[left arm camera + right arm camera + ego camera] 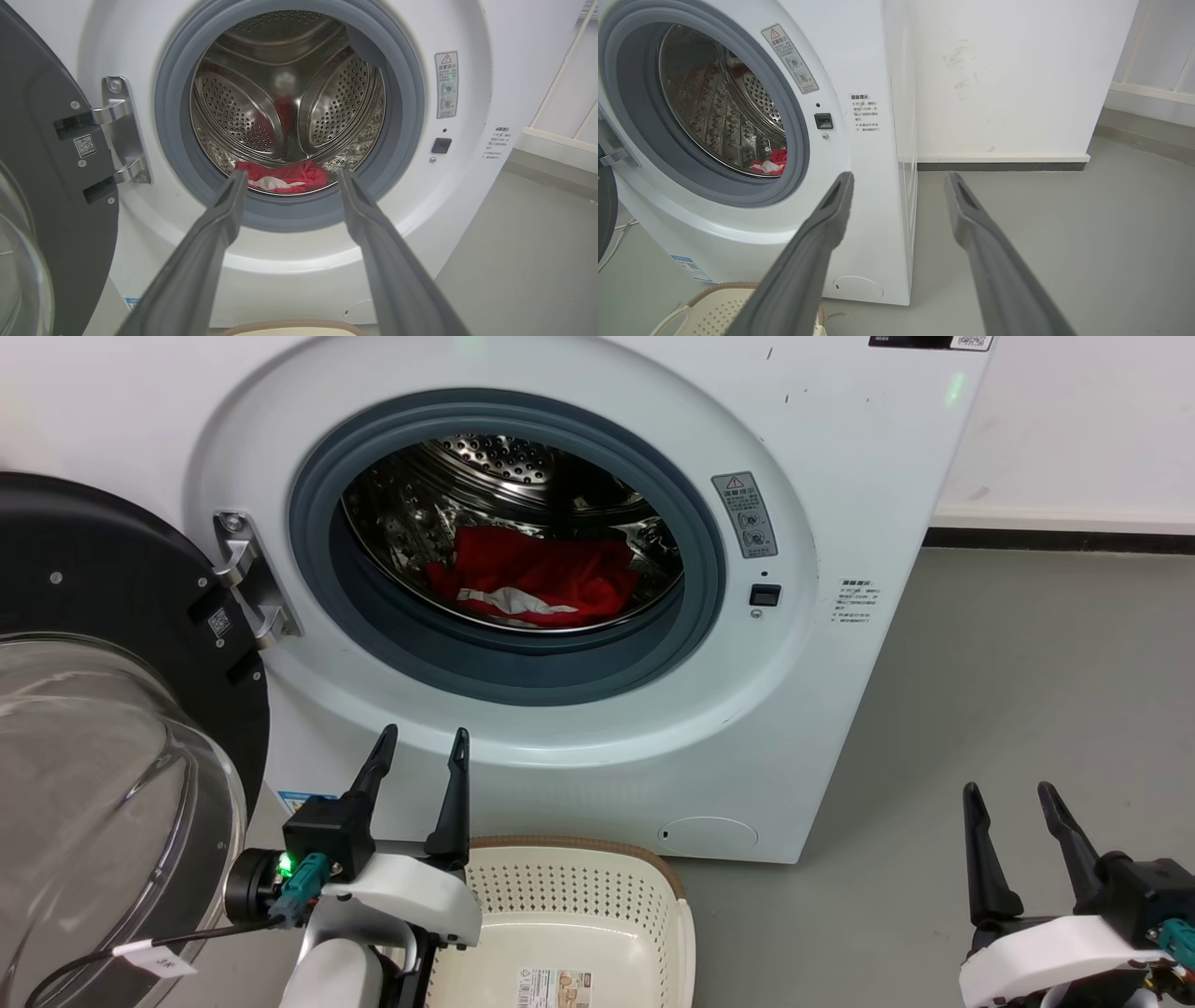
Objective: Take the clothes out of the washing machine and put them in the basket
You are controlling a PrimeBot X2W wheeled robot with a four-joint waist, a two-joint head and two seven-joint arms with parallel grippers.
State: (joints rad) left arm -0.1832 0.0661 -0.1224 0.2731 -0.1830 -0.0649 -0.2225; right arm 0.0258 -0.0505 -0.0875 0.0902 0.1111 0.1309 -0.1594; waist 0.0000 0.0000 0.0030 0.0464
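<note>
Head view: looks forward and down from up high at the front of the washing machine [840,476], with the basket [672,915] right below. Left wrist view: low and close, looks along the left end effector [290,173] straight into the round opening [289,214]. Right wrist view: off to the right, looks along the right end effector [899,175] past the machine's corner to the wall [1008,70] and floor [1111,224]. Shared by all three: the opening with the clothes [541,579] inside.

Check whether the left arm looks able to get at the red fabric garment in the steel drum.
Probably yes: the black-framed glass door stands swung aside, the open left end effector points at the grey-rimmed porthole, and nothing lies between it and the red fabric garment.
</note>
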